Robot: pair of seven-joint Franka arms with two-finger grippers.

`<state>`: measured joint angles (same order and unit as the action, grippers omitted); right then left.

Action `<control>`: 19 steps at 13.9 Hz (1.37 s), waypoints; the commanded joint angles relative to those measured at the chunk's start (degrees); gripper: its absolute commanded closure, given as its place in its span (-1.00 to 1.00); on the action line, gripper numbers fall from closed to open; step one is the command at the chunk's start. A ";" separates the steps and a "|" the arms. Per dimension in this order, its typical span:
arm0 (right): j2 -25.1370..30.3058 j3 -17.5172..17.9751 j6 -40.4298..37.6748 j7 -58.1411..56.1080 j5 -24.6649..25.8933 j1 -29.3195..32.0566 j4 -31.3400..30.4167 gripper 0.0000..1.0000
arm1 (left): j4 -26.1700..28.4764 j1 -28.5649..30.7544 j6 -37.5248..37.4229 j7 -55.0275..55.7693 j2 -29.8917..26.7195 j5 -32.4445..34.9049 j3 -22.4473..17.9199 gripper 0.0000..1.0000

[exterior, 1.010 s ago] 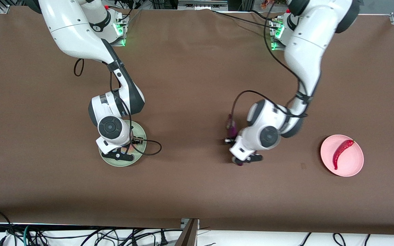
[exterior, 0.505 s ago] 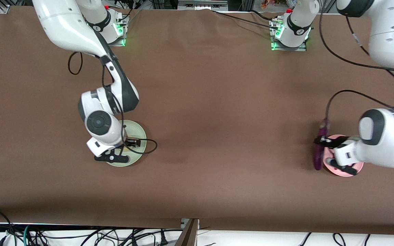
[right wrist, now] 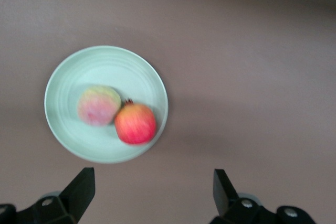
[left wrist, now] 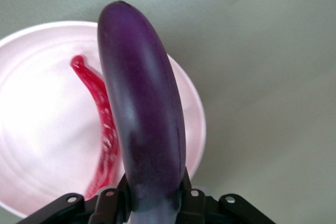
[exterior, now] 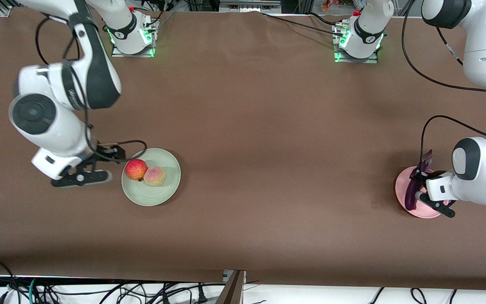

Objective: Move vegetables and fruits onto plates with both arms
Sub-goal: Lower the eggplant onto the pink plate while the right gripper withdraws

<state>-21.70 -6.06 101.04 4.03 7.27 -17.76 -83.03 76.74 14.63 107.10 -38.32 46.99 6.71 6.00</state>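
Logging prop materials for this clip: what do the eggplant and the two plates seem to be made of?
Eggplant: probably moulded plastic, glossy, with a soft highlight along its smooth purple skin. Pink plate and green plate: matte, no sharp glare, faint concentric rings on the green one; plastic or glazed ceramic, unclear.

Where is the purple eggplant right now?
The eggplant is held in the left gripper, hanging over the pink plate at the left arm's end of the table, just above the red chili lying on that plate.
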 commanded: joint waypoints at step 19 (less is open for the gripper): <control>19.07 3.33 -14.82 -7.98 -6.48 14.50 -8.29 -0.99 | -0.89 1.19 -14.70 8.15 -17.70 -3.80 2.96 -1.00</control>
<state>-2.15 -3.31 86.73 -2.98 1.80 -3.77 -91.57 74.18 15.81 96.43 -34.26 35.23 4.77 8.37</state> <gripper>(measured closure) 0.000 0.000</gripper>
